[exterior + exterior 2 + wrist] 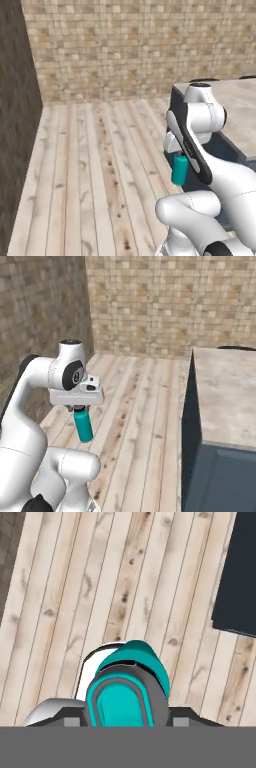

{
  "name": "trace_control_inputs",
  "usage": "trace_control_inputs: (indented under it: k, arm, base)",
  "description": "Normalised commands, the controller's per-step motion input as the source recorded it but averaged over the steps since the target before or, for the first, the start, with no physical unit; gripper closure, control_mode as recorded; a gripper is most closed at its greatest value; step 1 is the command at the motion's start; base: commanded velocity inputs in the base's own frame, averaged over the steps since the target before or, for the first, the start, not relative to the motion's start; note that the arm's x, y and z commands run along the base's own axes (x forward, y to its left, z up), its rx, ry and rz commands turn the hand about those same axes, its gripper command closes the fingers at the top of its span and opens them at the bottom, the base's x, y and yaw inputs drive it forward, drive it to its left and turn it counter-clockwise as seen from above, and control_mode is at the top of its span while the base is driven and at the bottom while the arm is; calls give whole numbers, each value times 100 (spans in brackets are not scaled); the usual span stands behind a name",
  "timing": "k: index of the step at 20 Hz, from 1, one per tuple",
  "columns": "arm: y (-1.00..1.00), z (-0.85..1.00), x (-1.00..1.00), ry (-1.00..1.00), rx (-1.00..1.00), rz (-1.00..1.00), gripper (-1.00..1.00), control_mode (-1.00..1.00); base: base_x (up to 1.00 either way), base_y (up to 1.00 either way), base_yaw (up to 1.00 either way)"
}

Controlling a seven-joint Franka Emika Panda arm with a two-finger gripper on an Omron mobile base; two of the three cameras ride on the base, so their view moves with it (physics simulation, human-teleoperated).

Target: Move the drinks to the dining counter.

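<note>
I see the teal bottle (pixel 84 427) clamped in the jaws of the gripper (pixel 80 412), hanging base-down from the hand, well above the plank floor (pixel 140 421). In left base view the bottle (pixel 179 170) sits just beside the arm's forearm. In hand view the bottle (pixel 127 694) fills the gap between the fingertips. Contents can't tell; body opaque. Dining counter (pixel 225 391) stands apart to the right, w/ dark cabinet sides. Tiled wall (pixel 125 45) behind.
</note>
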Motion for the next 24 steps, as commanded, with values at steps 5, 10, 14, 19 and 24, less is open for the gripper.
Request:
trace_control_inputs:
  k: [5,10,14,19,24]
  arm:
    - [0,0,0,0,0,0,100,100]
    - [0,0,0,0,0,0,100,100]
    - [0,0,0,0,0,0,100,100]
    - [0,0,0,0,0,0,100,100]
    - [0,0,0,0,0,0,100,100]
  base:
    - [96,62,-57]
    - [86,63,-65]
    - [85,60,-66]
    - [88,67,-63]
    - [90,69,-60]
